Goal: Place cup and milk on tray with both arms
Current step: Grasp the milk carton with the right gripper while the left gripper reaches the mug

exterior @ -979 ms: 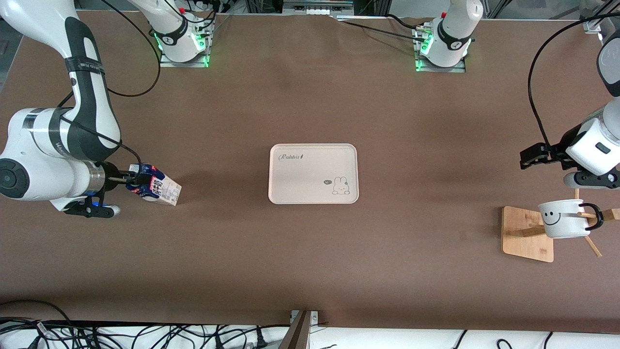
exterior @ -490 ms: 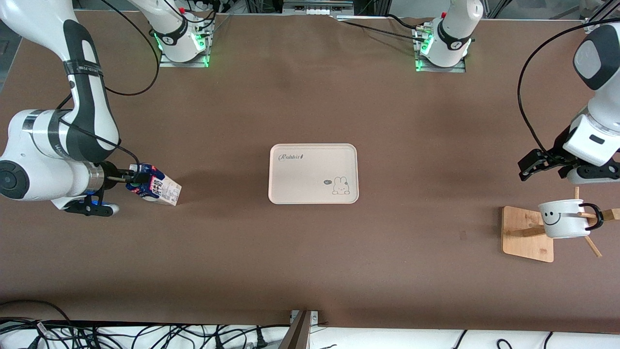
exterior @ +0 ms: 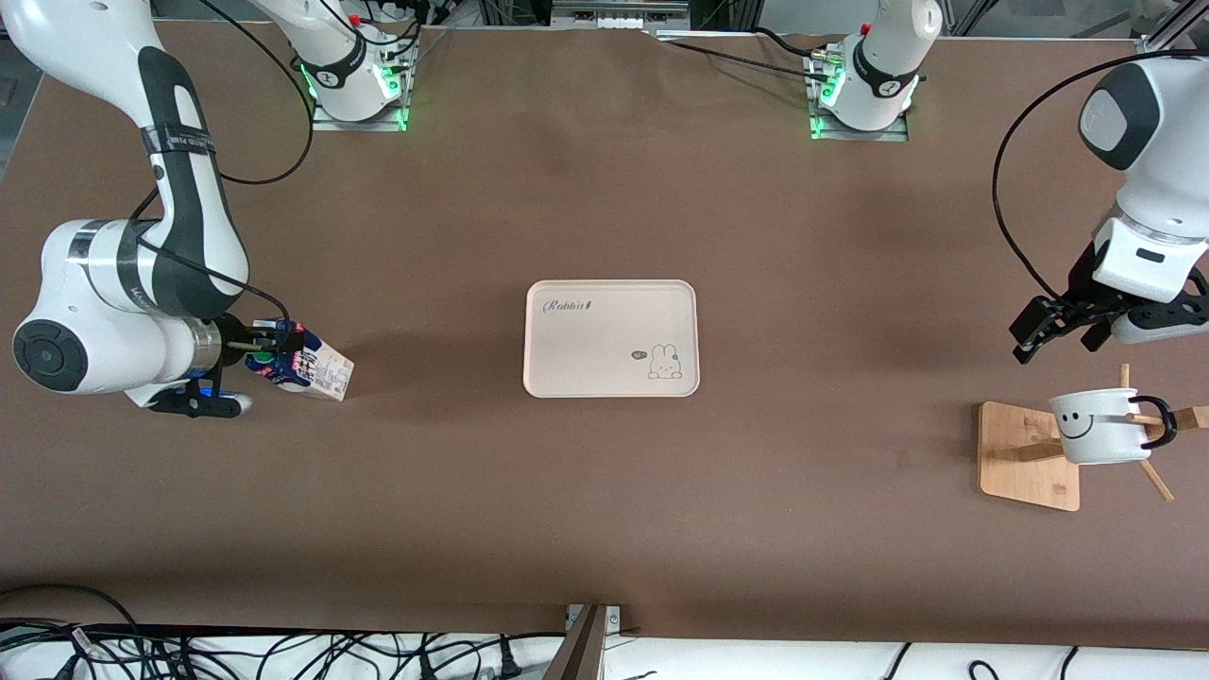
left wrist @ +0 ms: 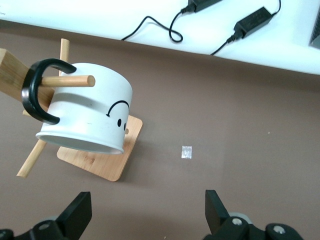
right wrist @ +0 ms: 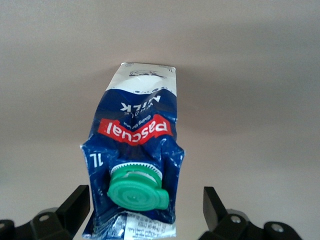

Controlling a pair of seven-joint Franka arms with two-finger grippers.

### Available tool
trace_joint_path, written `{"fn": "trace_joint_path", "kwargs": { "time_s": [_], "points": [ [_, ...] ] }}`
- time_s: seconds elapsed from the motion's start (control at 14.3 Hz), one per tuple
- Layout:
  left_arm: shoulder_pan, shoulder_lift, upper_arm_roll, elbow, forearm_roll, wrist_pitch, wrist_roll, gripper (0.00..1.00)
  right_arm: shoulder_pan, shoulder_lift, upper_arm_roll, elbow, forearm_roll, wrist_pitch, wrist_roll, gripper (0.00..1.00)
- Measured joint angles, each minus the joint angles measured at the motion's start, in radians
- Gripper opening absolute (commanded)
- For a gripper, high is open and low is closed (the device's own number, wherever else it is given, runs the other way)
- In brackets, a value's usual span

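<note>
The cup (exterior: 1096, 427) hangs by its black handle on a peg of a wooden rack (exterior: 1015, 463) toward the left arm's end of the table; it also shows in the left wrist view (left wrist: 87, 112). My left gripper (exterior: 1034, 331) is open and empty in the air beside the rack, apart from the cup; its jaws (left wrist: 147, 212) stand wide. The milk (exterior: 316, 370) stands toward the right arm's end. My right gripper (exterior: 267, 351) is open around the carton's top; in the right wrist view the milk (right wrist: 137, 135) sits between the fingers (right wrist: 75, 205) with gaps on both sides. The tray (exterior: 586, 340) lies empty mid-table.
The rack's pegs stick out past the cup (left wrist: 30, 160). A small pale scrap (left wrist: 186, 152) lies on the table near the rack's base. Cables and power bricks (left wrist: 255, 22) lie off the table's edge nearest the front camera.
My left arm has swung and its gripper has come down closer to the cup and rack. My right arm has shifted slightly toward the milk. The carton, cup and tray have not moved.
</note>
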Motion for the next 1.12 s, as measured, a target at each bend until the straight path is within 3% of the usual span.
{"fn": "trace_joint_path", "kwargs": {
  "time_s": [0.14, 0.28, 0.56, 0.77, 0.84, 0.91, 1.05, 1.12],
  "points": [
    [0.014, -0.022, 0.0, -0.075, 0.0, 0.097, -0.009, 1.0, -0.001, 0.003, 0.0, 0.0, 0.0, 0.001, -0.011, 0.66],
    [0.037, -0.031, 0.0, -0.121, 0.0, 0.17, -0.011, 1.0, -0.001, 0.004, 0.0, 0.0, 0.0, 0.001, -0.018, 0.49],
    [0.053, 0.023, -0.002, -0.154, -0.088, 0.394, -0.019, 1.0, 0.001, 0.004, 0.0, 0.002, 0.0, 0.002, -0.02, 0.42],
    [0.05, 0.08, -0.01, -0.153, -0.188, 0.462, -0.019, 1.0, 0.001, 0.004, 0.0, 0.002, 0.0, 0.002, -0.02, 0.42],
    [0.05, 0.087, -0.01, -0.15, -0.197, 0.465, -0.019, 0.9, 0.001, 0.004, 0.0, 0.002, 0.0, 0.002, -0.021, 0.42],
    [0.05, 0.089, -0.01, -0.147, -0.202, 0.465, -0.019, 0.69, 0.001, 0.004, 0.0, 0.002, 0.0, 0.002, -0.021, 0.42],
    [0.05, 0.089, -0.01, -0.134, -0.204, 0.462, -0.019, 0.39, 0.005, 0.003, 0.001, 0.003, 0.0, 0.002, -0.021, 0.42],
    [0.05, 0.089, -0.01, -0.127, -0.204, 0.458, -0.017, 0.38, 0.008, 0.002, 0.004, 0.005, 0.0, -0.001, -0.021, 0.42]
  ]
}}
